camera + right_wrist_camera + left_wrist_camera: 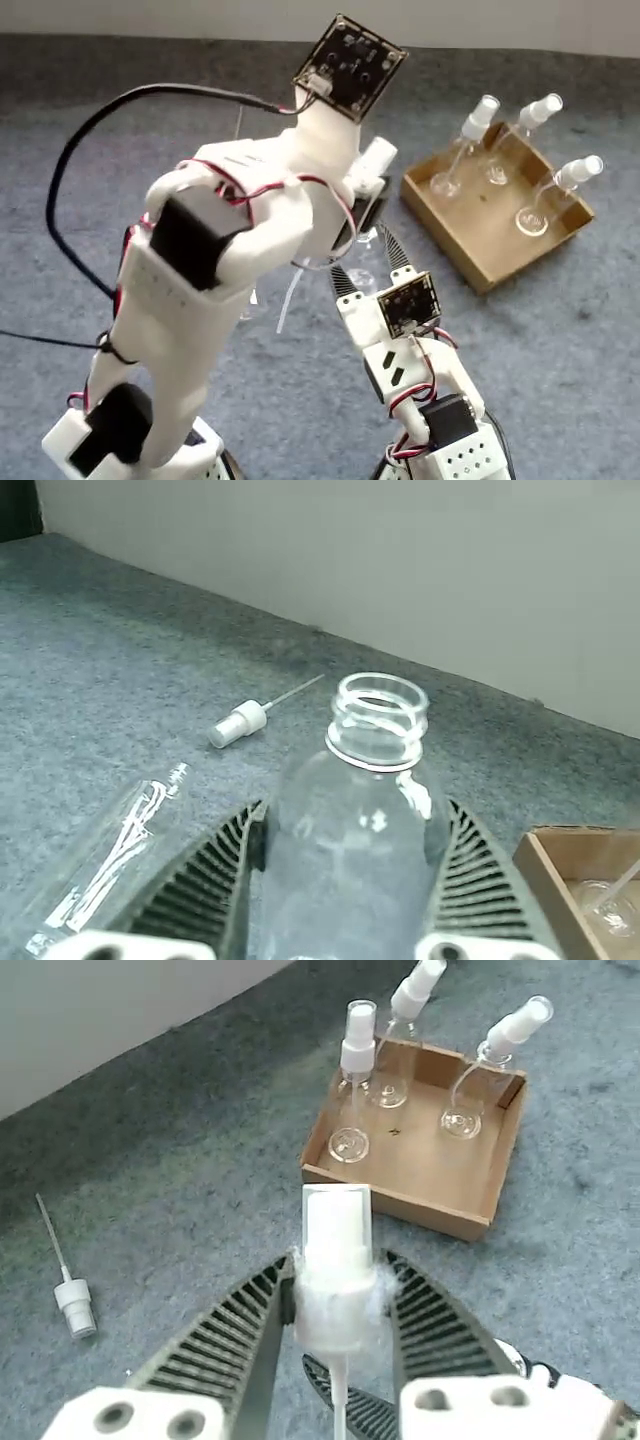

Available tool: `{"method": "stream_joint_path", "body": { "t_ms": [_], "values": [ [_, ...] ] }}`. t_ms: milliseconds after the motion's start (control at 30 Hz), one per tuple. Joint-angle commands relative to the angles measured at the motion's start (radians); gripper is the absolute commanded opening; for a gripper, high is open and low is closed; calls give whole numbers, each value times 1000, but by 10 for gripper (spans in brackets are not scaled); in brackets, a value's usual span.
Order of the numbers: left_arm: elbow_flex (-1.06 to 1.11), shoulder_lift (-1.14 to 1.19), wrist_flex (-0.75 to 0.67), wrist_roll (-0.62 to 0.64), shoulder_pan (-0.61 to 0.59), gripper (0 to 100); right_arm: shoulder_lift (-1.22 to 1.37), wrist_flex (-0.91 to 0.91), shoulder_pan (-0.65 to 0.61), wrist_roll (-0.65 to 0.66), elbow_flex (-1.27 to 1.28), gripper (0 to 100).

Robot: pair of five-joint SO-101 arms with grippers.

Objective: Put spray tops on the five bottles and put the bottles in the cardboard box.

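My left gripper [337,1265] is shut on a white spray top [337,1230], its thin dip tube hanging down between the fingers. In the high view that spray top [378,158] sits just above my right gripper [370,255]. My right gripper [355,815] is shut on a clear bottle [375,770], held upright with its threaded neck open. The cardboard box [478,232] lies to the right and holds three capped bottles [465,145], [520,125], [560,190]; from the left wrist the box [420,1195] lies ahead.
A loose spray top [240,722] with its tube lies on the grey carpet; the left wrist view shows it too [72,1300]. An uncapped clear bottle [110,860] lies on its side near my right gripper. A black cable [70,170] loops at the left.
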Motion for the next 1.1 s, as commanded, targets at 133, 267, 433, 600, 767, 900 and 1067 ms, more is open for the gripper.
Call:
{"method": "stream_joint_path", "body": {
  "t_ms": [133, 267, 433, 600, 767, 900, 1067],
  "values": [
    [31, -147, 15, 8, 39, 4, -24, 4, -10, 12, 159, 142],
    [154, -213, 9, 8, 44, 4, -24, 4, -10, 12, 159, 142],
    [338, -343, -52, 6, 38, 4, -24, 4, -10, 12, 159, 142],
    [561, -486, -292, 6, 36, 4, -24, 4, -10, 12, 159, 142],
    [823, -576, -620, 6, 35, 4, -24, 4, -10, 12, 159, 142],
    [990, -622, -908, 6, -31, 4, -24, 4, -10, 12, 159, 142],
    [1079, -676, -1123, 8, -107, 4, -24, 4, -10, 12, 159, 142]
  ]
}}
